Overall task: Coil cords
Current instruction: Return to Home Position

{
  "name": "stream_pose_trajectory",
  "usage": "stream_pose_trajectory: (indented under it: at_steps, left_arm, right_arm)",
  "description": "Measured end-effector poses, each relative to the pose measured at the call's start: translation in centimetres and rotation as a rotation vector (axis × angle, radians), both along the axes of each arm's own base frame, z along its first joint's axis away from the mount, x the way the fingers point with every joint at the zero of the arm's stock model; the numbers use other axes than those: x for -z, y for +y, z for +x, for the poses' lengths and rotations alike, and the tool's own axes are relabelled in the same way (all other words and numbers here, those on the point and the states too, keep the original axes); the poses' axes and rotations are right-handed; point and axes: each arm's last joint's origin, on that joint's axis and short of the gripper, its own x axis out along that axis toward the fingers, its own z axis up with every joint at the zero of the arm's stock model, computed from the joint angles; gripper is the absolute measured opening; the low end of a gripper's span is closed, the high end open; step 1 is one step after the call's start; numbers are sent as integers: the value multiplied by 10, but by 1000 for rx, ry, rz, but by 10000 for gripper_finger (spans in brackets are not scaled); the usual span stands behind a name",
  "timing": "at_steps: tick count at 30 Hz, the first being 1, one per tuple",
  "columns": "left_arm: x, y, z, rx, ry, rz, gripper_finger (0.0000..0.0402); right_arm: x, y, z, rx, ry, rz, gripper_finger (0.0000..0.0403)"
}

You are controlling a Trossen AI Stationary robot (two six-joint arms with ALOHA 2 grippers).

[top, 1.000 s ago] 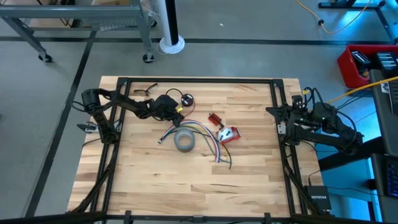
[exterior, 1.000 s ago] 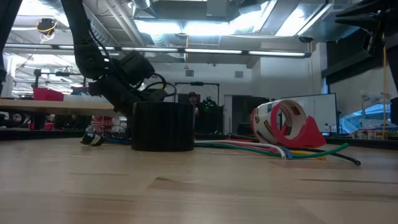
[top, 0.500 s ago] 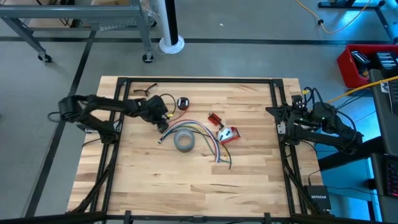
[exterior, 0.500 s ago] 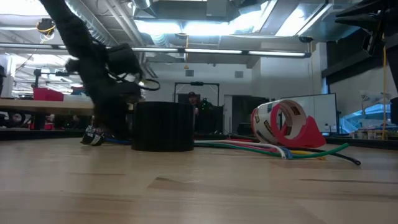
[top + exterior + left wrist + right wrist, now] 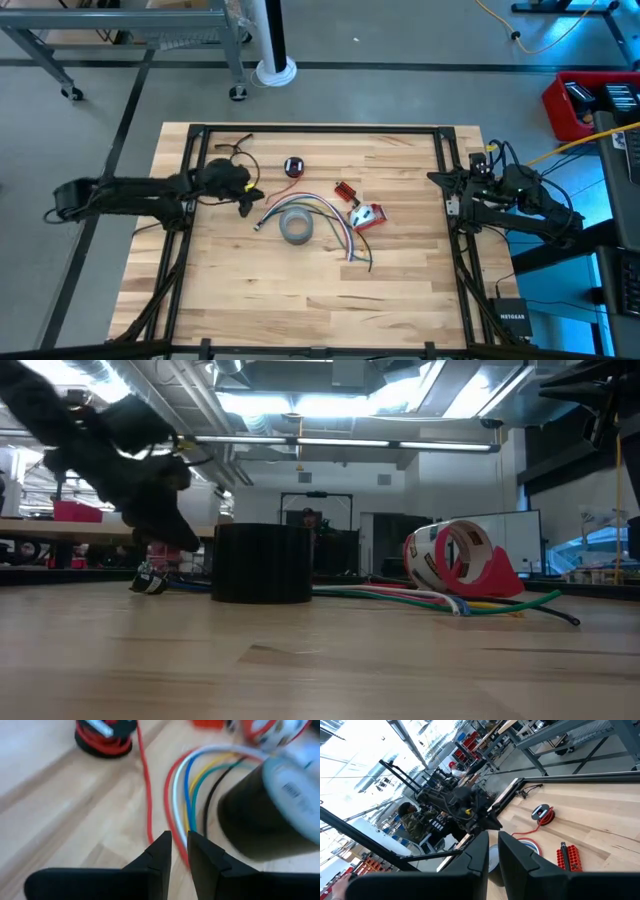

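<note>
A small spool wound with red cord (image 5: pixel 293 167) (image 5: pixel 105 735) (image 5: pixel 542 813) lies flat on the table, far of centre. Its thin red wire (image 5: pixel 146 795) trails over the wood toward my left gripper (image 5: pixel 251 203) (image 5: pixel 179 840). That gripper hangs shut above the table, left of the grey tape roll, with nothing between its fingers. A thin black cord (image 5: pixel 232 149) lies loose near the far left corner. My right gripper (image 5: pixel 441 180) (image 5: pixel 492 837) waits shut, raised over the table's right edge.
A grey tape roll (image 5: pixel 296 228) (image 5: pixel 262 563) stands mid-table with a bundle of coloured wires (image 5: pixel 335 222) curving round it. A red tape dispenser (image 5: pixel 367 215) (image 5: pixel 455 557) and a small red part (image 5: pixel 346 190) lie to its right. A person (image 5: pixel 412 822) is beyond the table.
My left gripper has drawn back from the red spool toward the table's left edge and a little toward the near edge. It has risen and rolled somewhat. Its fingers have stayed shut. The spool has shifted slightly toward the left and the near edge.
</note>
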Motion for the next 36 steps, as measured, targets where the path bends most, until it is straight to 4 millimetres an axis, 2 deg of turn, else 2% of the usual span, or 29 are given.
stream_pose_trajectory:
  at_steps: [6,13,22,30,36]
  left_arm:
    - [2,-9,-11,15,-258,100,54]
    - [-7,-19,-20,79,-481,246,54]
    - [-29,-29,-29,140,-641,368,54]
    - [-40,-38,-36,197,-713,471,54]
    - [-43,-45,-43,221,-746,471,54]
  right_arm:
    - [0,0,0,0,0,0,44]
    - [0,0,0,1,0,0,44]
    - [0,0,0,0,0,0,44]
    - [0,0,0,0,0,0,44]
    - [0,0,0,0,0,0,44]
